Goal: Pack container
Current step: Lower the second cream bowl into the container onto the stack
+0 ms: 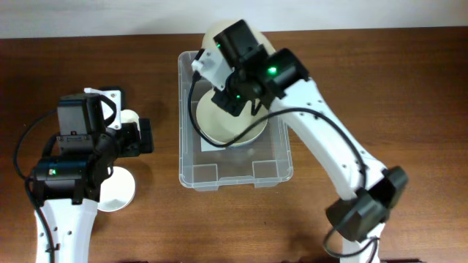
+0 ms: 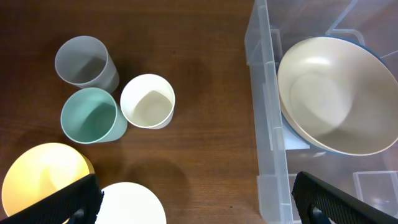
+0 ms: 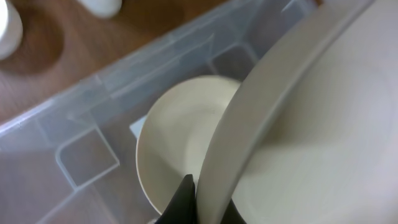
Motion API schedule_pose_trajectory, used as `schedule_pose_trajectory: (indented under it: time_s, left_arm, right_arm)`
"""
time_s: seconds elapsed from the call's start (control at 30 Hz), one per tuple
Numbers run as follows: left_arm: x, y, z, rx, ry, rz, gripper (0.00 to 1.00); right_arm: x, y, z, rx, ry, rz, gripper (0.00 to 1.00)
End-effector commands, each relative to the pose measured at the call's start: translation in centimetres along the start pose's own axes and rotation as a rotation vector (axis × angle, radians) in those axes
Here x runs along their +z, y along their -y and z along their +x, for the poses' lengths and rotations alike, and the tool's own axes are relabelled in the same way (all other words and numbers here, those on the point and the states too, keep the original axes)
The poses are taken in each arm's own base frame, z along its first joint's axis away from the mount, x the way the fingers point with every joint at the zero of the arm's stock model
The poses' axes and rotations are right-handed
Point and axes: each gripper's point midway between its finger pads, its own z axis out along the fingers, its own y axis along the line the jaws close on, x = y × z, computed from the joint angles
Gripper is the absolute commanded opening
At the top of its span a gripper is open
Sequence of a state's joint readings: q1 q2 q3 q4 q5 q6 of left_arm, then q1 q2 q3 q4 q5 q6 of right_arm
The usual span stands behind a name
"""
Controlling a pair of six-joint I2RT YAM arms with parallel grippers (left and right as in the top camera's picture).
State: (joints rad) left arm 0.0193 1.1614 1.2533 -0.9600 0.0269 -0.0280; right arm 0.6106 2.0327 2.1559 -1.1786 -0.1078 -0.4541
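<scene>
The clear container point(image 1: 235, 172) stands mid-table; it also shows in the left wrist view point(image 2: 267, 124) and in the right wrist view point(image 3: 81, 118). A cream bowl point(image 1: 219, 123) lies inside it point(image 2: 336, 93) point(image 3: 177, 143). My right gripper point(image 3: 208, 202) is shut on the rim of a second cream bowl point(image 3: 305, 124). It holds this bowl tilted over the container's far end point(image 1: 219, 33). My left gripper point(image 2: 199, 208) point(image 1: 146, 137) is open and empty, left of the container.
Left of the container stand a grey cup point(image 2: 84, 62), a teal cup point(image 2: 90, 115) and a white cup point(image 2: 148, 101). A yellow bowl point(image 2: 37, 174) and a white bowl point(image 2: 134, 205) lie nearer the left arm; the white bowl also shows overhead point(image 1: 121, 191).
</scene>
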Motion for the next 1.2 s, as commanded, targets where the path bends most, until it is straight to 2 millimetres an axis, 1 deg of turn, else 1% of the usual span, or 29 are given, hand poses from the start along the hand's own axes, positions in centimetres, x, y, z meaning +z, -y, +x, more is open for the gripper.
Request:
schedule_pose_trajectory:
  time_s: [0.0, 0.1, 0.2, 0.23, 0.3, 0.33, 0.43, 0.53, 0.6, 0.7, 0.77, 0.83, 0.9, 1.03, 1.17]
  left_arm:
    - [-0.3, 0.0, -0.6, -0.015, 0.016, 0.002, 1.00]
    - [-0.3, 0.0, -0.6, -0.015, 0.016, 0.002, 1.00]
    - [-0.3, 0.0, -0.6, -0.015, 0.016, 0.002, 1.00]
    - [-0.3, 0.0, -0.6, -0.015, 0.016, 0.002, 1.00]
    - [-0.3, 0.0, -0.6, -0.015, 0.016, 0.002, 1.00]
    - [-0.3, 0.0, -0.6, -0.015, 0.016, 0.002, 1.00]
    - [-0.3, 0.0, -0.6, -0.015, 0.016, 0.002, 1.00]
    - [-0.3, 0.0, -0.6, -0.015, 0.016, 0.002, 1.00]
    - [-0.3, 0.0, -0.6, -0.015, 0.016, 0.002, 1.00]
    - [-0.3, 0.0, -0.6, -0.015, 0.016, 0.002, 1.00]
    - [-0.3, 0.0, -0.6, -0.015, 0.016, 0.002, 1.00]
    - [-0.3, 0.0, -0.6, -0.015, 0.016, 0.002, 1.00]
    - [-0.3, 0.0, -0.6, -0.015, 0.016, 0.002, 1.00]
    - [-0.3, 0.0, -0.6, -0.015, 0.016, 0.002, 1.00]
    - [-0.3, 0.0, -0.6, -0.015, 0.016, 0.002, 1.00]
  right_arm:
    - [2.8, -1.8, 1.0, -0.062, -0.049, -0.096, 0.04]
    - [4.1, -2.8, 1.7, -0.063, -0.077, -0.156, 0.07]
    - [4.8, -3.0, 2.2, -0.058, -0.099, -0.171, 0.08]
    - [5.0, -3.1, 2.3, -0.056, -0.106, -0.174, 0.10]
    - [5.0, -3.1, 2.4, -0.056, -0.110, -0.175, 0.28]
    - [5.0, -3.1, 2.4, -0.056, -0.110, -0.175, 0.34]
    - [4.9, -3.0, 2.4, -0.053, -0.112, -0.171, 0.35]
    - [4.5, -3.1, 2.6, -0.041, -0.117, -0.174, 0.34]
    - [3.6, -3.4, 2.8, -0.007, -0.127, -0.177, 0.31]
    - [1.7, -5.0, 4.0, 0.020, -0.167, -0.246, 0.17]
    - [0.7, -6.5, 4.9, 0.040, -0.202, -0.317, 0.04]
    - [-0.1, -8.0, 5.9, 0.085, -0.245, -0.390, 0.04]
    - [-0.6, -8.7, 6.7, 0.145, -0.291, -0.417, 0.04]
    - [-0.8, -9.1, 7.4, 0.231, -0.347, -0.419, 0.04]
    - [-0.2, -9.0, 8.2, 0.236, -0.375, -0.414, 0.04]
